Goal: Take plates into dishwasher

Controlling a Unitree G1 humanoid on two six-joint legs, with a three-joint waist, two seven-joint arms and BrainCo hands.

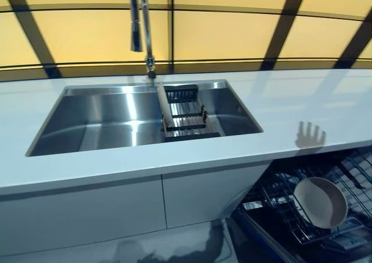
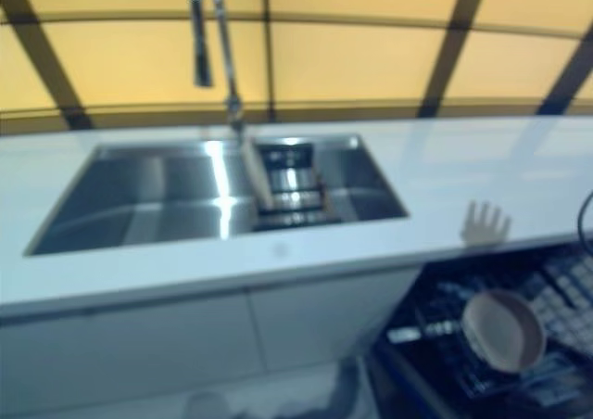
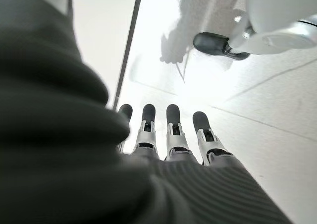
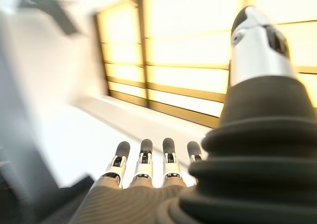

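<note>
- We are holding our left hand (image 3: 168, 135) low with fingers straight and relaxed, gripping nothing, only bare floor lying beyond the fingertips.
- We are raising our right hand (image 4: 148, 169) toward the countertop (image 1: 302, 100), fingers likewise extended and empty, the yellow-lit window panels (image 4: 198, 50) glowing well past them.
- One plate (image 1: 320, 202) is already standing tilted in the open dishwasher rack (image 1: 279, 208), apart from both hands.
- We are seeing a further plate in the sink (image 1: 116, 120) but none on the countertop.
- We are also judging that a careless swing of the right hand downward could be knocking the racked plate loose or catching the rack's wires.
</note>
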